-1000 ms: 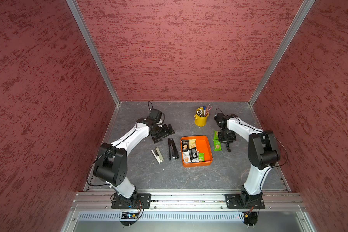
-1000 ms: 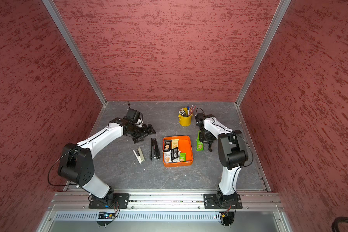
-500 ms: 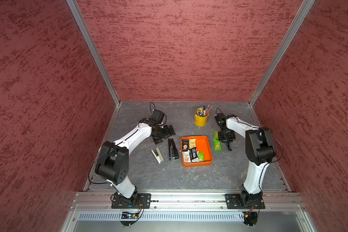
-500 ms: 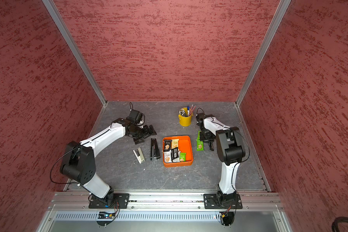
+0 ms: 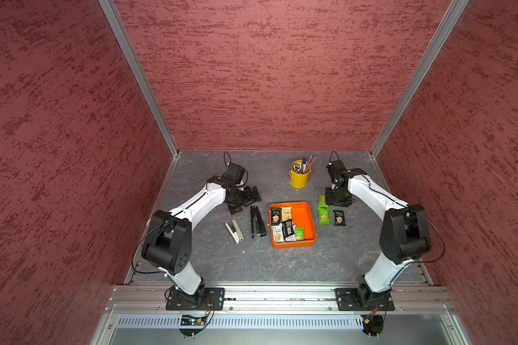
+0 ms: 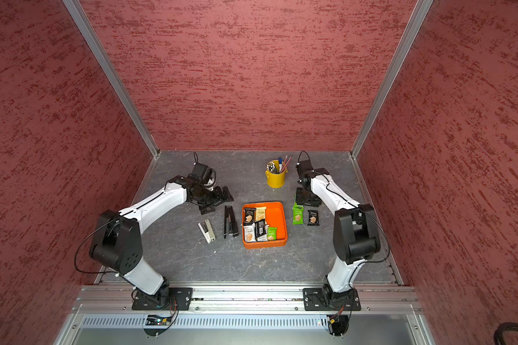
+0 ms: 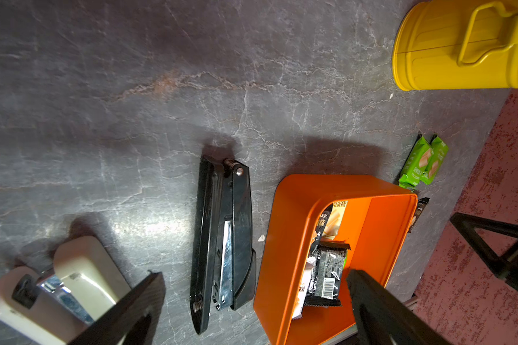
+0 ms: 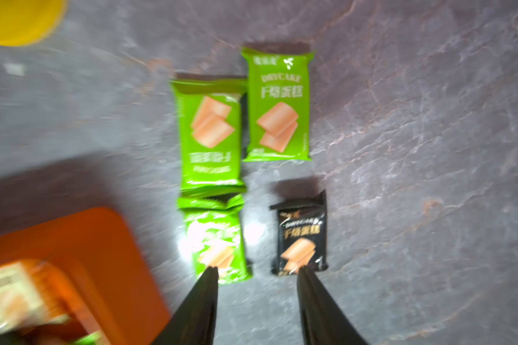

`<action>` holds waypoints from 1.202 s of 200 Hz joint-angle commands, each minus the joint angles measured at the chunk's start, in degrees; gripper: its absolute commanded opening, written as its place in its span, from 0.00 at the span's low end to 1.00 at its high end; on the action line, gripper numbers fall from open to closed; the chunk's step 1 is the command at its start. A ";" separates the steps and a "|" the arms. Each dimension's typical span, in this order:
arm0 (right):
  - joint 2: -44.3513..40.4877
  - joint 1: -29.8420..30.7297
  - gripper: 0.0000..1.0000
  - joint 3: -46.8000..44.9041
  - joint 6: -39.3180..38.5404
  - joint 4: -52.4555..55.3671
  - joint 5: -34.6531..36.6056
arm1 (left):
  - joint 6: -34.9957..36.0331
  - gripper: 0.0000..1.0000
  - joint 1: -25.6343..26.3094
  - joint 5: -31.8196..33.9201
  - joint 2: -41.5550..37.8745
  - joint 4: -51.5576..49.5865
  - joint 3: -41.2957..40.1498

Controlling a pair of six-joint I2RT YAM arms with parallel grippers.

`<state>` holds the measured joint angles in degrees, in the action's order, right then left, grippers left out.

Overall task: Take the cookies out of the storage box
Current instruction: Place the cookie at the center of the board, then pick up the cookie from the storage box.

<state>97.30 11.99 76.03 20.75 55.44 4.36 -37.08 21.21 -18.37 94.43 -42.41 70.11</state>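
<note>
Grey marbled tabletop [image 5: 251, 263], red walls [image 5: 266, 74]: shallow bright-orange plastic storage box [image 5: 307, 213] at frame centre holds several sealed cookie packets [image 5: 283, 228], four more packets [image 5: 323, 215] lie just right of it, probably the drop-off spot, right gripper [image 8: 257, 270] fingers spread empty above them; left gripper [image 7: 254, 273] spread wide, idle.

top views: high, far, at 6 o'clock, facing down toward 12 | left wrist: near, oblique | right wrist: near, downward | all share storage box [image 5: 307, 219]
</note>
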 commanded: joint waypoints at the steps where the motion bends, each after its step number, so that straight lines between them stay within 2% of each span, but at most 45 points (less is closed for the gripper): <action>1: -4.62 -0.23 0.48 -3.34 3.75 -3.94 -9.55 | 1.81 1.00 -0.45 -1.89 -1.05 0.46 -0.72; 38: -13.06 0.21 0.55 -11.30 8.80 -11.25 -19.64 | 2.09 1.00 -1.60 -4.28 -2.20 1.51 -3.26; 66: -18.25 2.87 0.58 -16.19 13.23 -15.62 -21.85 | 2.50 1.00 -2.87 -6.50 -2.99 1.94 -4.64; 95: -19.76 8.79 0.60 -17.58 16.47 -17.06 -19.05 | 2.45 1.00 -4.46 -8.38 -3.61 2.33 -5.89; 123: -17.90 14.20 0.62 -16.94 18.75 -19.08 -17.14 | 3.82 1.00 -5.12 -8.61 -4.09 1.31 -6.21; 164: -10.49 21.50 0.62 -14.07 19.64 -19.03 -16.07 | 4.73 1.00 -5.82 -8.54 -5.62 0.40 -7.17; 240: -5.06 23.60 0.53 -16.34 21.95 -23.85 -20.79 | 4.60 1.00 -7.40 -8.18 -8.81 0.58 -10.74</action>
<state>90.26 35.07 60.45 41.63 34.61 -14.66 -33.56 14.44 -26.57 86.89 -42.00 60.38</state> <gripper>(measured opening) 0.552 0.996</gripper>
